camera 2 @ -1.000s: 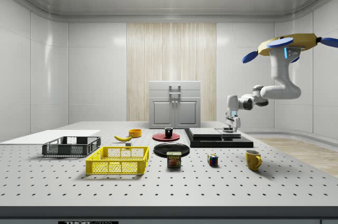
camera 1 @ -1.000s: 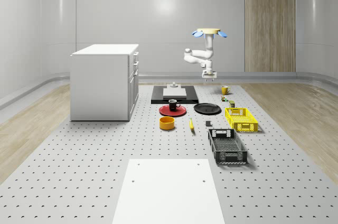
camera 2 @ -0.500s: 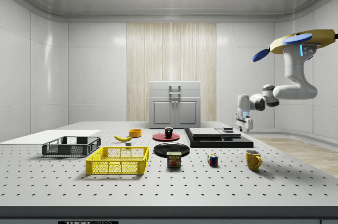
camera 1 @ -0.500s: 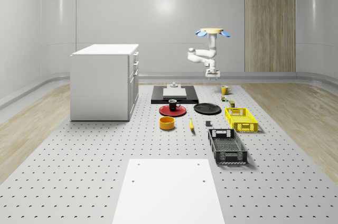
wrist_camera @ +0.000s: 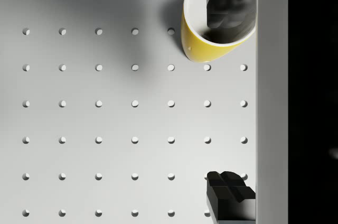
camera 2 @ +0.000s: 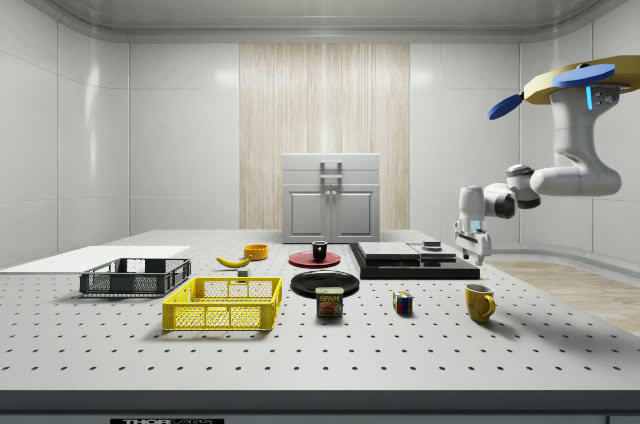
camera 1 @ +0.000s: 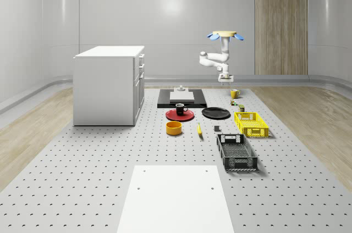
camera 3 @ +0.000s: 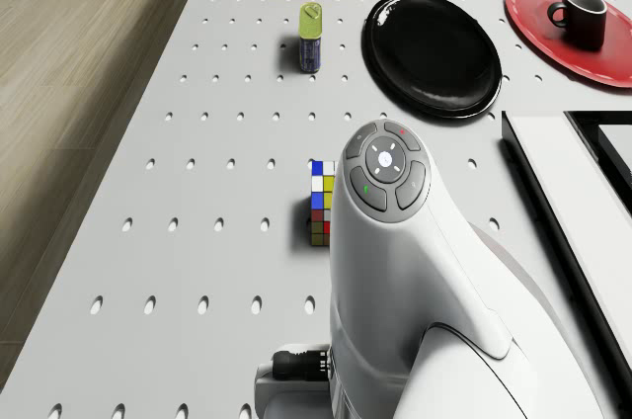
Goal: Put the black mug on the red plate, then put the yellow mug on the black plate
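The black mug (camera 1: 181,109) stands on the red plate (camera 1: 180,115); both also appear in the drone view, mug (camera 3: 581,14) on plate (camera 3: 533,19). Beside them lies the bare black plate (camera 1: 215,113) (camera 3: 432,53). The yellow mug (camera 1: 234,93) (camera 2: 480,302) stands upright on the table near its far end. My drone (camera 1: 224,35) hovers above that end, beside the black platform (camera 1: 181,98). My gripper (camera 1: 224,81) (camera 2: 473,249) hangs open above the table, close to the yellow mug. In the wrist view the yellow mug (wrist_camera: 198,34) lies under one fingertip (wrist_camera: 227,2) of the gripper (wrist_camera: 228,97).
A Rubik's cube (camera 3: 320,204), a can (camera 3: 311,37) and a yellow crate (camera 1: 251,123) sit near the black plate. A black crate (camera 1: 236,152), an orange bowl (camera 1: 174,128) and a banana (camera 1: 199,129) lie nearer. A white cabinet (camera 1: 107,84) stands at the whole-scene view's left.
Drone and arm have shifted toward the whole-scene view's right, away from the black platform and closer to the yellow mug. The gripper hangs slightly lower. Mugs and plates have not moved.
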### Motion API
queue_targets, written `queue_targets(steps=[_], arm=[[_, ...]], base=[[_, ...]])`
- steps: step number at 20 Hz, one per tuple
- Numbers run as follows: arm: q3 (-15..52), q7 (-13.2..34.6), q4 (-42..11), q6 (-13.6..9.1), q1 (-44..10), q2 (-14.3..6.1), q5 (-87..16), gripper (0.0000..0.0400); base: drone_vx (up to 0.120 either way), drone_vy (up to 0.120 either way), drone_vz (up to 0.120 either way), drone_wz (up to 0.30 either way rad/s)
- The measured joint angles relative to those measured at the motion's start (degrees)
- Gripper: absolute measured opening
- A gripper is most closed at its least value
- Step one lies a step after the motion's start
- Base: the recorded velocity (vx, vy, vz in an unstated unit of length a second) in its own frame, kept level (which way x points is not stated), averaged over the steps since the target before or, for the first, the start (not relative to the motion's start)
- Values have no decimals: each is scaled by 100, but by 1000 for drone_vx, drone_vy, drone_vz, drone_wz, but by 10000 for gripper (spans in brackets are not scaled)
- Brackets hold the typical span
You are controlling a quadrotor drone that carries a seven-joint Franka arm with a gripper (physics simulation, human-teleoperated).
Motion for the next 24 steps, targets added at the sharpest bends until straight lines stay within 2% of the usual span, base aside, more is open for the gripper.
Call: queue_targets(steps=[4,7,9,16,24], arm=[[0,0,0,1,0,-1,1,400],[0,0,0,2,-1,-2,1,400],[0,1,0,3,-1,-3,1,400],[0,1,0,5,-2,-5,2,400],[-275,15,126,126,-101,25,-247,400]], base=[[0,120,-10,0],[107,120,0,0],[0,120,0,0],[0,0,-97,0],[0,0,-5,0]])
